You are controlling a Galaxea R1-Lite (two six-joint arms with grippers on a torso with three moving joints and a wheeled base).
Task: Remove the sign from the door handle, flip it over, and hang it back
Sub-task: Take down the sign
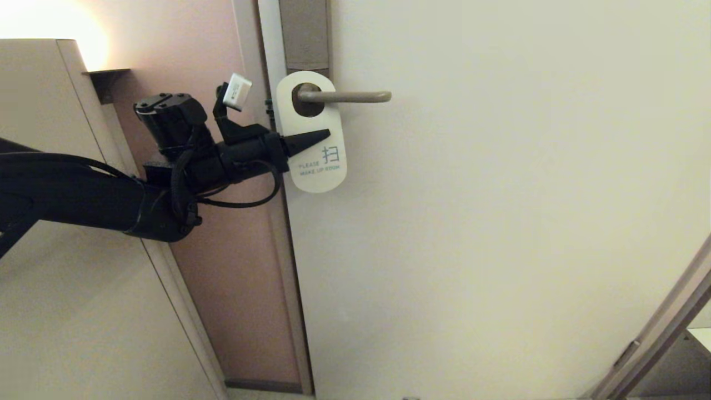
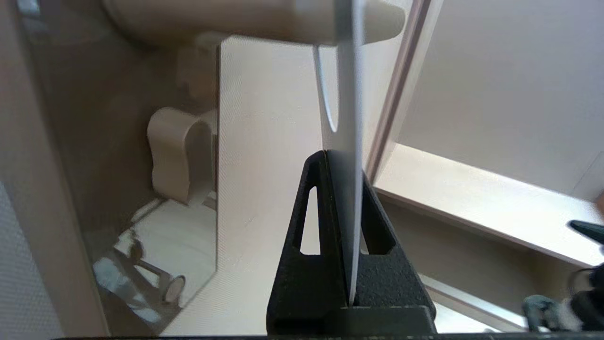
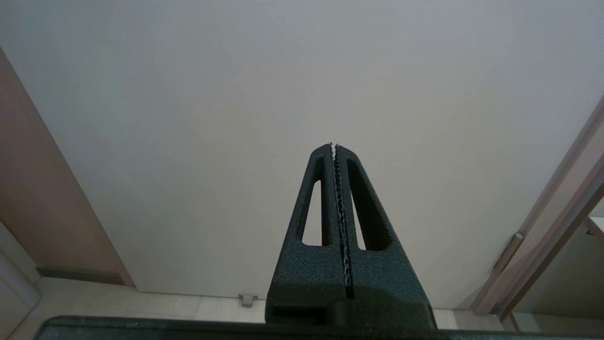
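Sign [image 1: 311, 133] on door handle [image 1: 344, 96], white face out, pinched in left hand [image 1: 325, 135].

Cream door [image 1: 500, 222] fills the head view from 12 to 6 o'clock. Pink-brown wall panel [image 1: 233, 266] runs beside it toward 7 o'clock, ending in a dark baseboard [image 1: 261, 384]. Beige cabinet [image 1: 39, 83] stands at 10 o'clock. Warm light glow [image 1: 50, 22] at 11 o'clock. Angled door frame [image 1: 661, 333] at 4 o'clock.
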